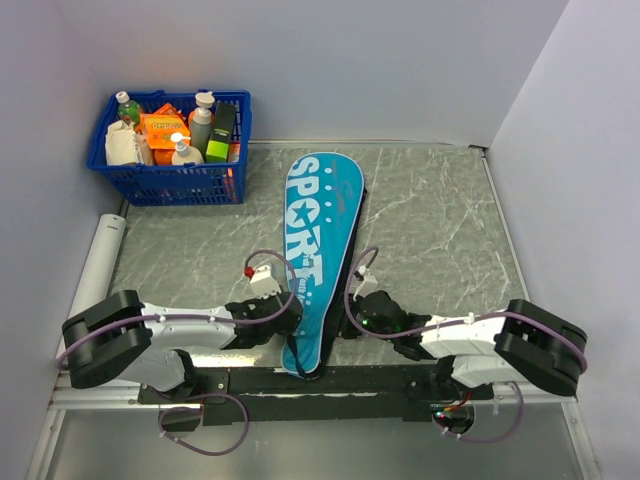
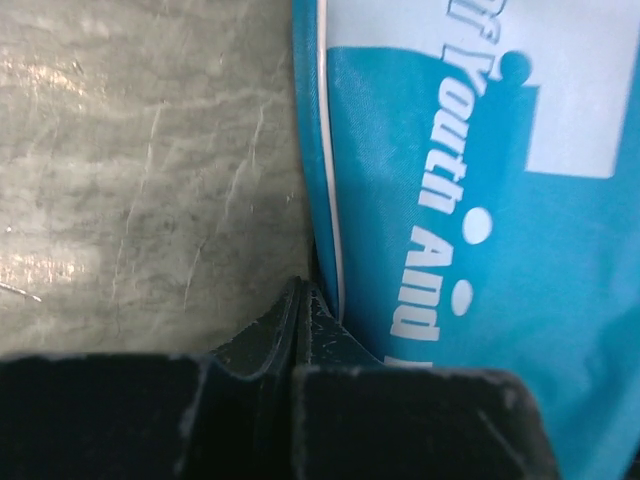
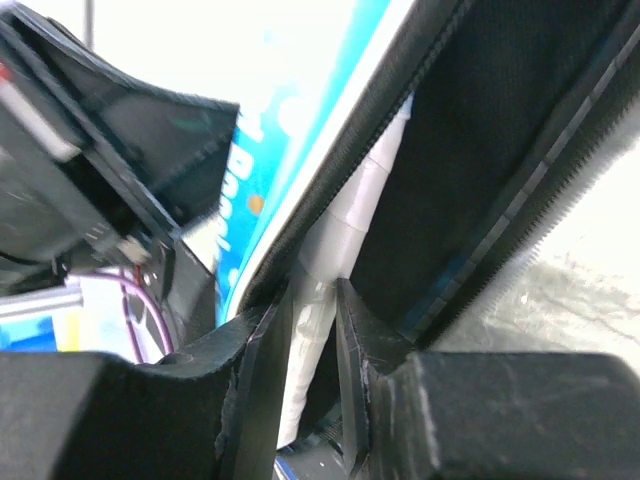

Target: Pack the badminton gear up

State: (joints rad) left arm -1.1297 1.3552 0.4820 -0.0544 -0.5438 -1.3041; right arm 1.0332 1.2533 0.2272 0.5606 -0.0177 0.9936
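The long teal bag [image 1: 318, 235] printed "SPORT" lies lengthwise in the middle of the table, its narrow end toward me. My left gripper [image 1: 287, 318] is at the bag's left edge [image 2: 330, 200]. Its jaws are pressed together there, and they hold nothing. My right gripper [image 1: 352, 318] is at the bag's open right side. It is slightly open around a grey-white racket handle [image 3: 330, 270] that runs into the black inside of the bag [image 3: 480, 130]. The racket heads are hidden in the bag. No shuttlecock is in view.
A blue basket [image 1: 170, 183] of bottles and packets stands at the back left corner. A white tube [image 1: 100, 262] lies along the left wall. White walls close the table on the left, back and right.
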